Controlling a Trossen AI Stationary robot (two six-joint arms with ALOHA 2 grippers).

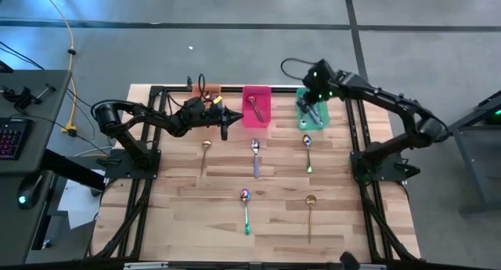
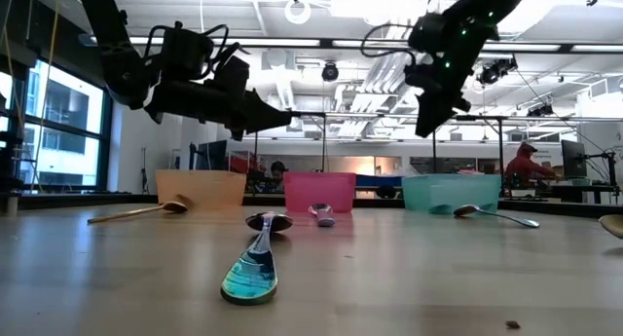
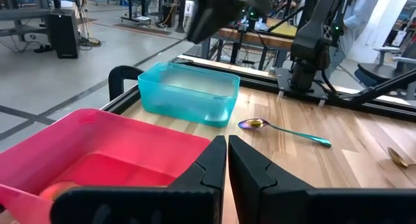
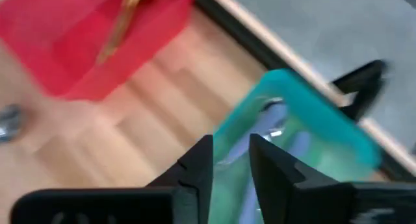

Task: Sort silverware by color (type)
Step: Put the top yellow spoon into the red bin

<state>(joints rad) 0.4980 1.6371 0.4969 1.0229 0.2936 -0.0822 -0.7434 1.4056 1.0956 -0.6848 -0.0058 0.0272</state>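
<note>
right claw [image 1: 311,113], slightly parted and empty, hovers over the green bin [image 1: 301,107] by the table's far edge; lift straight clear. left claw [image 1: 224,127] clenched.

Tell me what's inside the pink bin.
The pink bin holds one gold spoon. In the left wrist view its near wall covers part of the floor, so more could hide there.

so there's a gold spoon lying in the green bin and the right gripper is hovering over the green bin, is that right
Not quite. The gold spoon lies in the pink bin, not the green one, as the high view shows. The right gripper does hover over the green bin.
</note>
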